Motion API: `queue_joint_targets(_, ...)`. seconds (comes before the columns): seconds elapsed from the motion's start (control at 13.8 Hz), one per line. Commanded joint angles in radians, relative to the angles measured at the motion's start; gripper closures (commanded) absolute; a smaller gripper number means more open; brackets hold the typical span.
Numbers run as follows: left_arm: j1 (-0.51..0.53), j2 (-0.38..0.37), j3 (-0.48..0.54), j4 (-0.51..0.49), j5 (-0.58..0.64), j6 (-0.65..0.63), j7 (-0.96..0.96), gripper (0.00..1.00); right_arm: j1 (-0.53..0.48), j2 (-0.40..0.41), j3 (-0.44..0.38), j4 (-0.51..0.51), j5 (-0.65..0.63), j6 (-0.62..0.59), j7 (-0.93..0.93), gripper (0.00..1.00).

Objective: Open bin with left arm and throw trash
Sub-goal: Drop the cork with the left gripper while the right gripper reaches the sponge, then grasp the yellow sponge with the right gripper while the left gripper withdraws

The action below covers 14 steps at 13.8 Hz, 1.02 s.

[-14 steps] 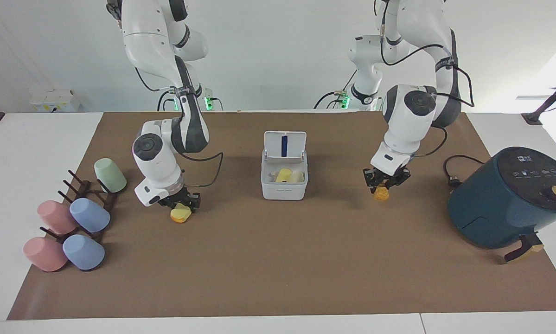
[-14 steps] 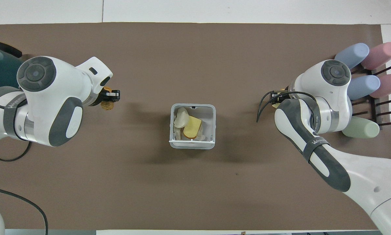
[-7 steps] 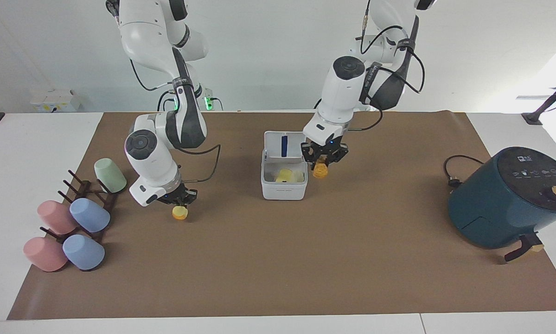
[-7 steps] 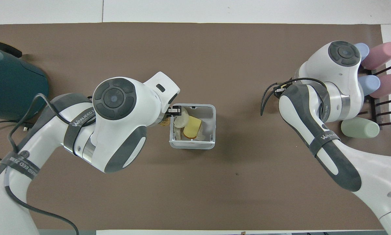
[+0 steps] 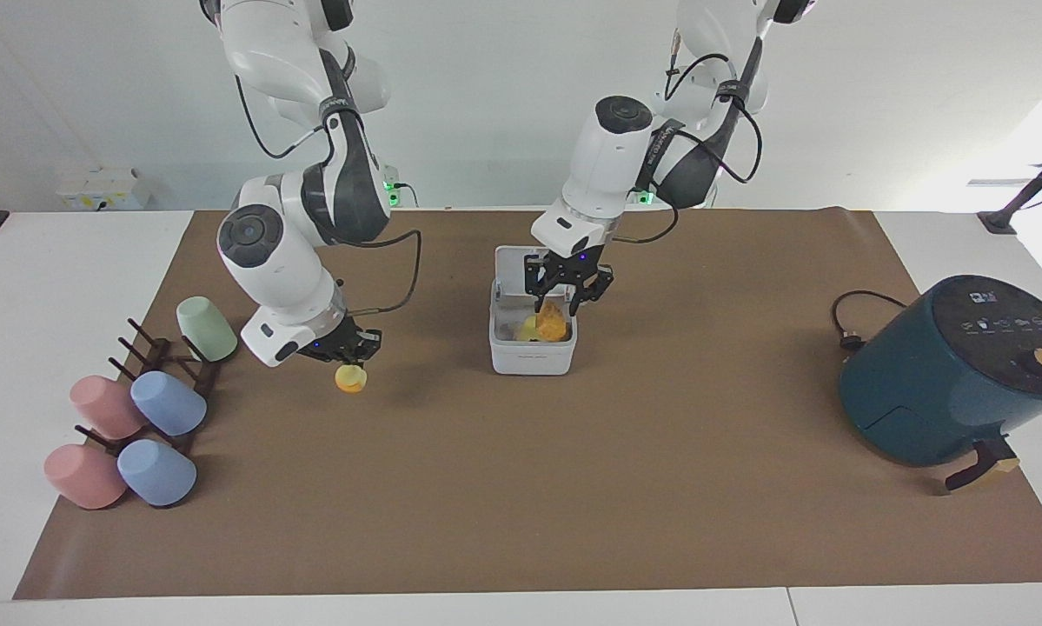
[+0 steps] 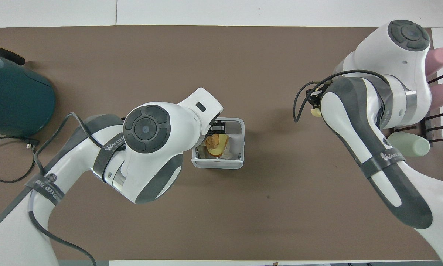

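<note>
The white bin [image 5: 534,358] stands mid-table with its lid [image 5: 510,265] flipped up. A yellow wedge [image 6: 223,140] and a pale cream piece [image 6: 229,151] lie in it. My left gripper [image 5: 562,304] hangs over the bin's mouth with its fingers spread. The orange-brown crumbed oblong [image 5: 554,323] sits tilted just under its fingertips, at the bin's rim; in the overhead view it [image 6: 213,141] lies on the yellow wedge. My right gripper [image 5: 347,355] is shut on a yellow piece with an orange edge [image 5: 350,379], held well above the mat beside the cup rack.
A dark teal air fryer [image 5: 955,374] with its cable [image 5: 851,326] stands at the left arm's end of the table. A dark rack with several pastel cups [image 5: 138,409] stands at the right arm's end. A brown mat [image 5: 521,504] covers the table.
My left gripper carried the crumbed oblong from the air fryer's side to over the bin, and its fingers have spread. My right gripper lifted the yellow piece off the mat.
</note>
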Motion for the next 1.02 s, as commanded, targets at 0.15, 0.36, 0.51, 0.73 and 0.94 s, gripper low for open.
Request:
queue_joint_targets(0.15,0.012,-0.029,0.022,-0.018,-0.016,-0.103,0.0,0.0,-0.02,-0.029,0.003,0.051,0.193,-0.104,-0.012,1.0)
queue_joint_targets(0.36,0.009,-0.078,0.114,-0.02,-0.013,-0.179,0.067,0.0,-0.003,-0.043,0.012,0.059,0.278,-0.096,0.127,1.0)
queue_joint_targets(0.51,0.005,-0.112,0.197,-0.02,-0.013,-0.232,0.153,0.0,0.011,-0.042,0.068,0.059,0.379,-0.034,0.341,1.0)
queue_joint_targets(0.73,0.006,-0.155,0.336,-0.021,-0.013,-0.267,0.276,0.0,0.148,-0.04,0.092,0.053,0.396,0.113,0.65,1.0)
queue_joint_targets(0.94,0.005,-0.19,0.477,-0.018,-0.013,-0.305,0.409,0.0,0.288,-0.074,0.092,-0.051,0.396,0.287,0.838,1.0)
